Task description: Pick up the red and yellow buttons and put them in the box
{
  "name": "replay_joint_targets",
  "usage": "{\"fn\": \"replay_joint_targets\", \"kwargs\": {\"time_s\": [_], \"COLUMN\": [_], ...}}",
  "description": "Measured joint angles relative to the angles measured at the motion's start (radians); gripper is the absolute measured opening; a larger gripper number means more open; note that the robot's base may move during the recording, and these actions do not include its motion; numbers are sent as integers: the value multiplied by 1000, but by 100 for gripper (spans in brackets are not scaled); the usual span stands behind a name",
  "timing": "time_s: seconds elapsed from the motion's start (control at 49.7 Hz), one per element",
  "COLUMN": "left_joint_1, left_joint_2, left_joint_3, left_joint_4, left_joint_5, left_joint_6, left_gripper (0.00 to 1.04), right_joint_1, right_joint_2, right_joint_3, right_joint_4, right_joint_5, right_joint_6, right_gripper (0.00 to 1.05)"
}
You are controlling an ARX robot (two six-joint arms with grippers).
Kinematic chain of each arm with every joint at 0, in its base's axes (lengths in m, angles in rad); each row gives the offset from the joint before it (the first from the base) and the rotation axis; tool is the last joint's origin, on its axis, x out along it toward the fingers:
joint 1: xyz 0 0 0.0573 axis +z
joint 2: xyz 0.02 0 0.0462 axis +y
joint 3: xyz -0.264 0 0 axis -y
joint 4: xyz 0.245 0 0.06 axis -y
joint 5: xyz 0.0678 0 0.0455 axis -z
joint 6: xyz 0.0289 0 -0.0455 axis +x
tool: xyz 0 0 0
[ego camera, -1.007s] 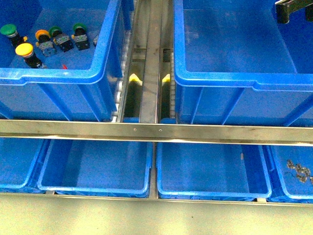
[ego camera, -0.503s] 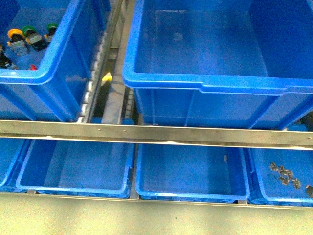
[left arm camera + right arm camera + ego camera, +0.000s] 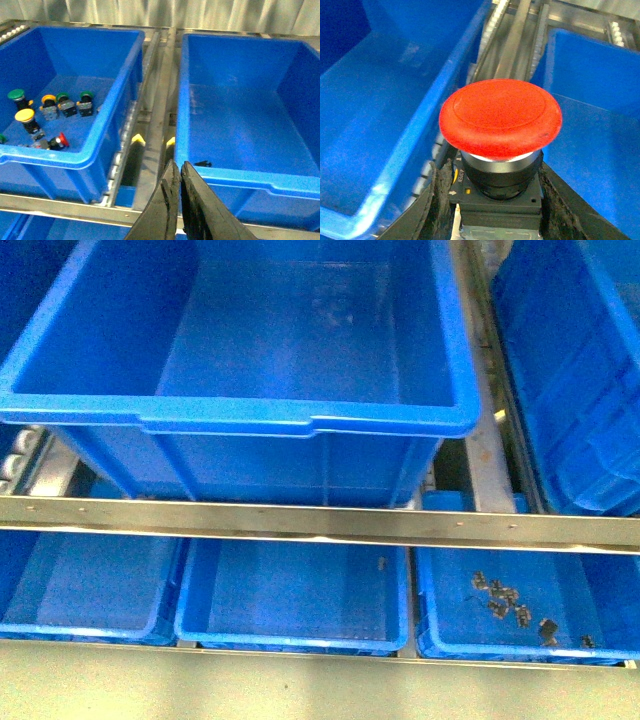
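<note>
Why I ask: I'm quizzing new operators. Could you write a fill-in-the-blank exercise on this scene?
The right gripper is shut on a button with a ____ cap.
The left gripper is ____ and holds nothing.
The yellow button lies in a ____ crate.
Missing words: red; shut; blue.

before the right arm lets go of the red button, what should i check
1. Grip: red mushroom-cap push button clamped in the right gripper: ok.
2. Button above the floor of the large deep blue plastic crate: cannot tell; metal roller rails and a crate rim show just past it.
3. Crate floor free for a drop: ok, nothing on it in the front view.
4. Spare arm: left gripper shut, holding nothing: ok.
5. Second part: yellow-capped push button boxed: not ok, it sits in the neighbouring crate.
</note>
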Motion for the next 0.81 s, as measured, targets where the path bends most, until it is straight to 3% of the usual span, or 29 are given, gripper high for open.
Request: {"fn": "replay_joint_targets", "kwargs": {"time_s": [0.463,0.806], "left_joint_1": [0,0], "left_joint_2": [-303,-419], "left_joint_3": [-1,-1], "left_joint_4": [-285,-400], "left_joint_5": [3,1], "left_joint_6": [0,0], "left_gripper": [3,3], "right_joint_1": [5,0], "right_joint_2": [14,47], "right_joint_3": [2,2], "right_joint_4": [33,34], "right_joint_5": [-12,-23], "right_joint_6": [0,-4], "right_gripper": [37,37]}}
